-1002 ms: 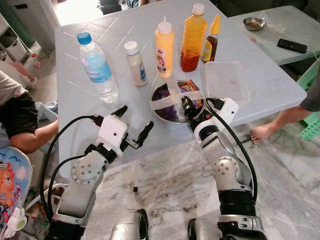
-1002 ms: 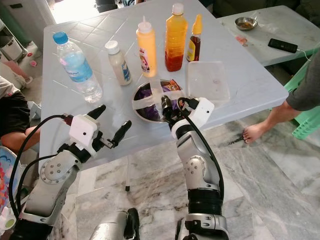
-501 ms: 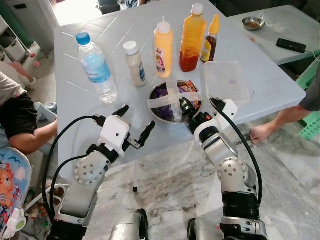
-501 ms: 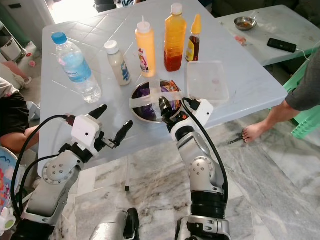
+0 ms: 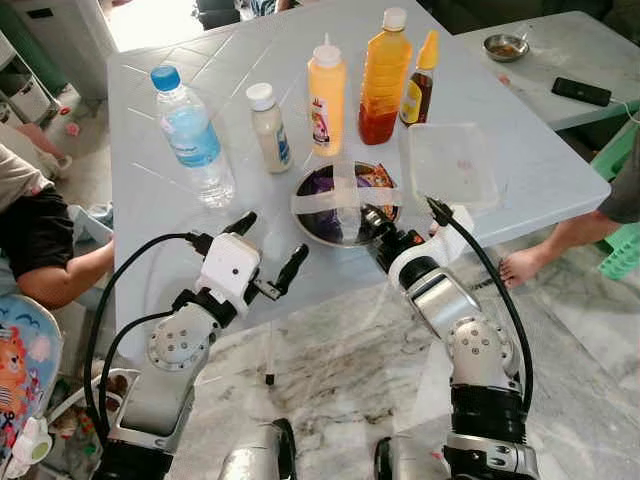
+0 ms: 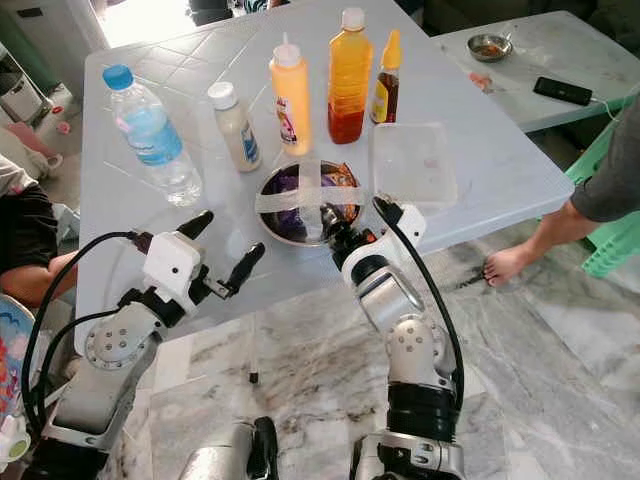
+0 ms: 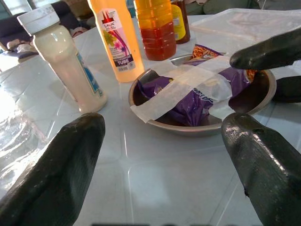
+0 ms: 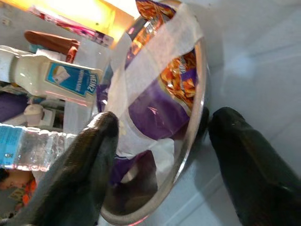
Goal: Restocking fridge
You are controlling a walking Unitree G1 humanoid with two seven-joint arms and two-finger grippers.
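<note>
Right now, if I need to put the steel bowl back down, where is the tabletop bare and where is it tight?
Bare tabletop lies near the front edge, between the water bottle and the left gripper. The far left corner behind that bottle is bare too. It is crowded around the steel bowl: sauce bottles behind it, the clear container at its right, and the right gripper straddling its rim.

Side table (image 5: 560,50) w/ a black phone (image 5: 583,91) near its front edge and a small steel dish (image 5: 502,46) toward its far left corner. Marble floor (image 5: 330,370): a person's bare foot (image 5: 520,265) at right, beside a green plastic stool (image 5: 625,250). Another person's bent leg (image 5: 40,240) at the left edge.
</note>
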